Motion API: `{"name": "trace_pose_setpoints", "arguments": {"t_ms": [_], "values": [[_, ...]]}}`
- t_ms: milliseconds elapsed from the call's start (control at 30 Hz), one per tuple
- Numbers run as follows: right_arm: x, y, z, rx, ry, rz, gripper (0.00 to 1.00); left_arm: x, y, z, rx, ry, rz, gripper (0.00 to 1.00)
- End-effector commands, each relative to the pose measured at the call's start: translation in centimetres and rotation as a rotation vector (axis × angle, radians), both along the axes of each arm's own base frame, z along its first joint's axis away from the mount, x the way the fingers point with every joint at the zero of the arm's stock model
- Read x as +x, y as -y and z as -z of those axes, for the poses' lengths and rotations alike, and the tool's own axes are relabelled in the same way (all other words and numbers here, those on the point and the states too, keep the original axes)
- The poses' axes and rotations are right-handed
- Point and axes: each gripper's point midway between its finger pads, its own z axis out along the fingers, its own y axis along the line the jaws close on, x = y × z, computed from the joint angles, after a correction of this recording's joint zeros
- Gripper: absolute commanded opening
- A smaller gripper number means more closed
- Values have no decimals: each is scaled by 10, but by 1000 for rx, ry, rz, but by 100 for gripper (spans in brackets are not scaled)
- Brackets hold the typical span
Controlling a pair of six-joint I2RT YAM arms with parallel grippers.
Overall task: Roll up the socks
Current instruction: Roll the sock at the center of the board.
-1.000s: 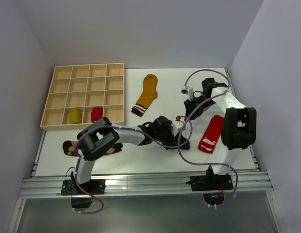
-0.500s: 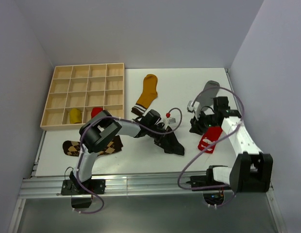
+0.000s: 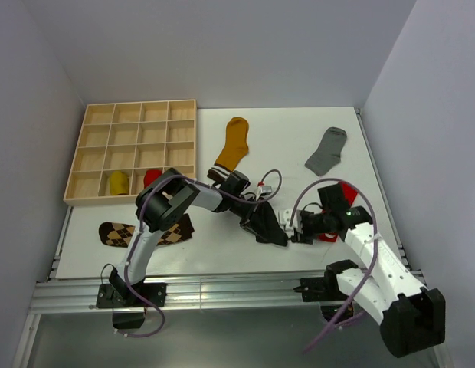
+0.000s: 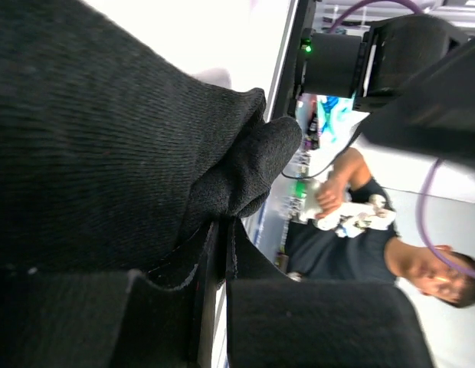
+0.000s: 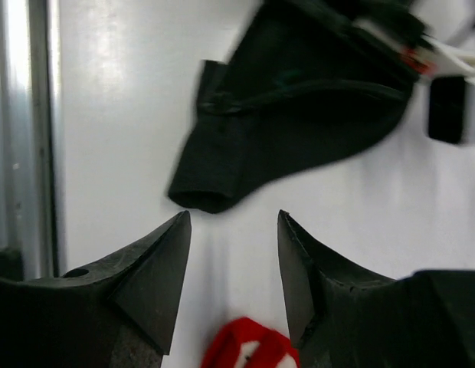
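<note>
L gripper [image 4: 218, 257] clenched on thin black knit sock [image 4: 107, 130]: L wrist cam shows the fabric pinched betw the fingers, with a bunched end sticking out past the tips. That cam doesn't show where the sock sits. Top cam does: centre-front of white table [image 3: 222, 245], sock trailing from L gripper toward R arm.

R gripper [image 5: 234, 261] released, fingers spread, only bare table betw them. R wrist cam shows the black sock's open end just ahead of the tips, not touching. A bit of red sock w/ white print [image 5: 249, 346] shows at frame bottom. In top cam that red sock is mostly hidden under R arm.

Top cam only:
- mustard-yellow flat sock [image 3: 234, 144], far centre
- grey flat sock [image 3: 327, 151], far right
- brown argyle flat sock [image 3: 119, 232], near left, partly under L arm
- wooden grid tray [image 3: 132, 103], far left; near row holds yellow rolled bundle [image 3: 117, 182] in 2nd cell and red rolled bundle [image 3: 152, 178] in 3rd
</note>
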Motion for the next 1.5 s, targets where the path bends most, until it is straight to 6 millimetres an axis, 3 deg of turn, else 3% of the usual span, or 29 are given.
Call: {"name": "trace_pose_setpoints", "arguments": {"t_ms": [0,300,767,1033,1167,1333,1467], "values": [[-19,-6,16,-57,47,-108,57,3,-24,62,229,-73,-93,0],[-27,-14,31,-106,138,-180,61,5,-29,71,262,-102,-96,0],[-2,-40,45,-146,313,-180,61,5,-31,72,266,-126,-80,0],[11,-43,55,-187,338,-174,46,2,-32,67,240,-131,-57,0],[13,-43,60,-213,314,-186,22,1,-32,66,240,-124,-50,1],[-4,-33,68,-292,198,-258,18,15,-32,64,280,-24,-75,11],[-5,-25,72,-351,177,-262,15,29,-25,39,248,43,-100,21]]}}
